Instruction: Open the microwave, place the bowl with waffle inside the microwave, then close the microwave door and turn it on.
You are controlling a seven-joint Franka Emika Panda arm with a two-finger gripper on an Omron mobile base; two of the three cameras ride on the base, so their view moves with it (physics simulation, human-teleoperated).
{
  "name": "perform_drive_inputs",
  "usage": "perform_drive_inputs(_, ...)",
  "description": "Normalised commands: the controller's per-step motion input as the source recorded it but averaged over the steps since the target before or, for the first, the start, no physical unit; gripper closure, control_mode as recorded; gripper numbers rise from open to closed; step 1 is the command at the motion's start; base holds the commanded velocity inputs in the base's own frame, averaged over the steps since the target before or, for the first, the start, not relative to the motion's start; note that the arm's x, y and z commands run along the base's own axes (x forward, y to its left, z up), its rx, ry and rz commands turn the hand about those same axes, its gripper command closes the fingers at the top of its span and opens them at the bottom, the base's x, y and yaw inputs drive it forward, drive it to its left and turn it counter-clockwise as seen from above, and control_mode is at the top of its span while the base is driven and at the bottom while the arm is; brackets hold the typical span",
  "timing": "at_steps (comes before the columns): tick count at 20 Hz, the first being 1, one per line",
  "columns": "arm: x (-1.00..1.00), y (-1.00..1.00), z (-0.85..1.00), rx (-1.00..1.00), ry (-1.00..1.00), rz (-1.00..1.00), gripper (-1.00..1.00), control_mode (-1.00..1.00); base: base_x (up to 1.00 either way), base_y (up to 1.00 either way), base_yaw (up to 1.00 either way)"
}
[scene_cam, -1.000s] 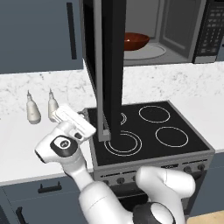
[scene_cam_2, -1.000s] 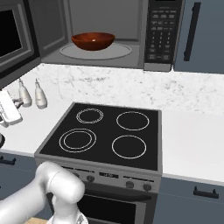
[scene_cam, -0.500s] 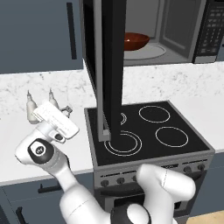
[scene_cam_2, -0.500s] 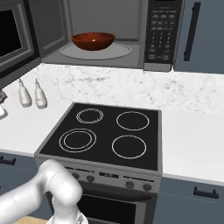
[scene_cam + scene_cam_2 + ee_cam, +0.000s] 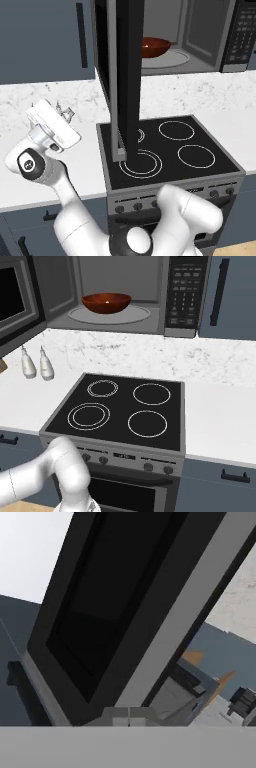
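The microwave (image 5: 200, 35) (image 5: 182, 293) stands with its microwave door (image 5: 127, 75) (image 5: 110, 602) swung wide open, edge-on over the stove's left side. Inside, the reddish-brown bowl (image 5: 156, 46) (image 5: 106, 302) rests on the glass turntable. The waffle is hidden inside the bowl. My white hand (image 5: 52, 125) hovers over the counter left of the door, apart from it. In the hand view my gripper (image 5: 129, 716) is shut with nothing in it, and it faces the door's dark outer window.
A black four-ring stovetop (image 5: 170, 150) (image 5: 125, 411) lies below the microwave. Two pale shakers (image 5: 28, 363) (image 5: 46, 362) stand on the white counter (image 5: 220, 406) by the wall, just behind my hand. Blue-grey cabinets with black bar handles (image 5: 82, 35) (image 5: 217, 291) flank the microwave.
My hand has drawn back leftward from the door's lower edge to over the counter and tilted upward. The door and bowl have not moved.
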Motion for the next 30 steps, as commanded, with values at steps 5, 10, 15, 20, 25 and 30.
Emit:
perform_drive_inputs(5,-0.27,-0.09,0.38,0.07,-0.33,-0.02,1.0,-1.0,0.0,0.0,0.0)
perform_drive_inputs(10,-0.37,-0.38,0.39,0.14,-0.27,-0.01,1.0,-1.0,0.0,0.0,0.0)
perform_drive_inputs(15,-0.35,-0.63,0.4,0.19,-0.23,-0.03,1.0,-1.0,0.0,0.0,0.0)
perform_drive_inputs(20,-0.27,-0.89,0.39,0.22,-0.2,-0.06,1.0,-1.0,0.0,0.0,0.0)
perform_drive_inputs(25,-0.21,-1.0,0.36,0.25,-0.16,-0.07,1.0,-1.0,0.0,0.0,0.0)
perform_drive_inputs(30,-0.18,-1.0,0.23,0.29,-0.07,-0.03,1.0,-1.0,0.0,0.0,0.0)
